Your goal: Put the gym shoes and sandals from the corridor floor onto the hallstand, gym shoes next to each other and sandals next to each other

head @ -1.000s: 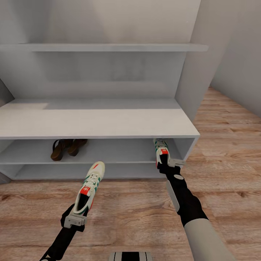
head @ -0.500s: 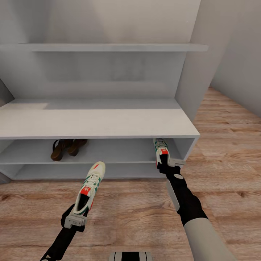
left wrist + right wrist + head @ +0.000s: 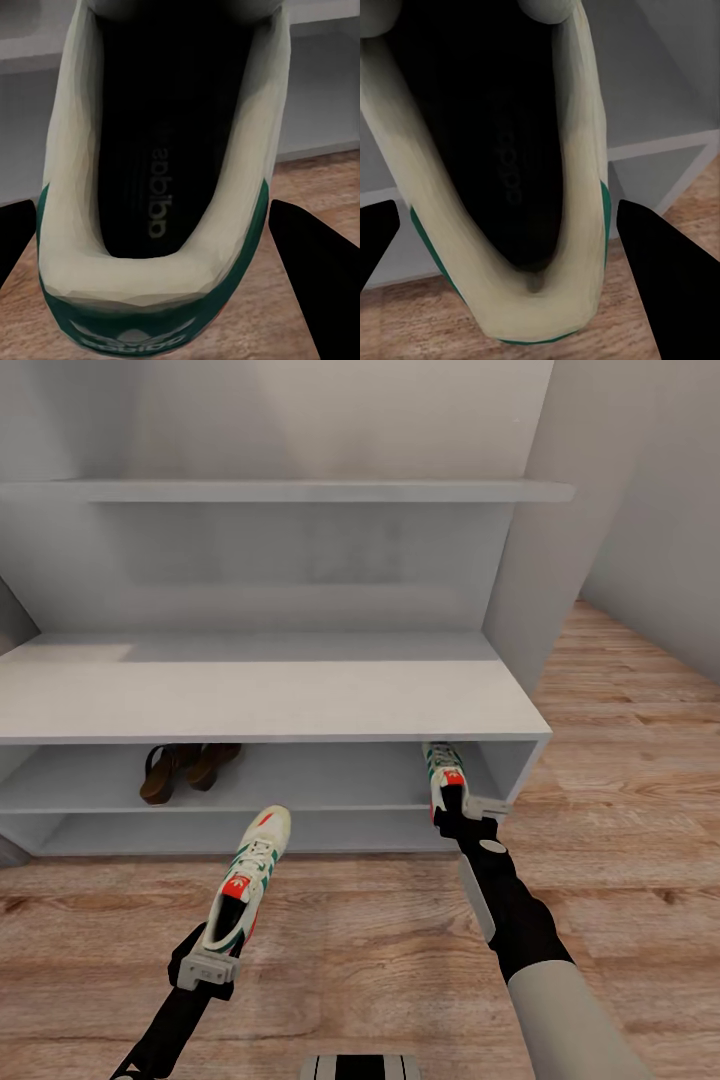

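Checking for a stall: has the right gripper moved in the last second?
No. The right gripper holds its gym shoe at the same spot against the hallstand right end, toe in the upper tier.

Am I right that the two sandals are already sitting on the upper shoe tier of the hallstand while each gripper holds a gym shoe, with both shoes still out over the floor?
Not quite. In the head view the left gripper holds its gym shoe over the corridor floor, but the right gripper has its gym shoe pushed into the hallstand, toe under the top. The sandals are on the upper tier.
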